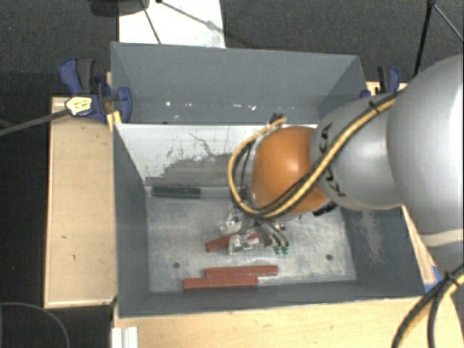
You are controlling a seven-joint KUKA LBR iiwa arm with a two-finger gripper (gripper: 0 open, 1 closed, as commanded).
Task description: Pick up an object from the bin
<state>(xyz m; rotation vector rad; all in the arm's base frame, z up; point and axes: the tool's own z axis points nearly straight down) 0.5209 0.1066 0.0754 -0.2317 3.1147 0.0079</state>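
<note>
**1. Arm pose.** Arm (pixel 406 151) enters over the bin's right wall and slopes down twd. the floor ctr. The wrist carries an orange cover (pixel 283 167), rounded, with black/yellow cables (pixel 239 172) looped round its left side. The gripper (pixel 250 239) is below the cover, low over the floor of the bin (pixel 134 216), approx. mid-floor and slightly nearer the front wall than the back. Gripper state: cannot tell, as the cover and wrist hardware hide the working end.

**2. Target posn.** Short red-brown bar (pixel 215 245) lies flat on the floor just left of the gripper. Its right end runs up to or under the gripper body. Contact cannot be confirmed. Nothing is visibly held.

**3. Target appearance.** Small, flat, rectangular stick, red-brown, matt. Long axis is roughly left-right, with the right end a little higher in the view.

**4. Other contents.**
- Long red-brown bar, upper (pixel 243 271): near the front wall, parallel to it.
- Long red-brown bar, lower (pixel 220 283): just beside the upper bar, offset twd. the left, closest to the front wall.
- Dark green bar (pixel 175 191): at the back-left of the floor, near the left wall, well apart from the gripper.
</note>
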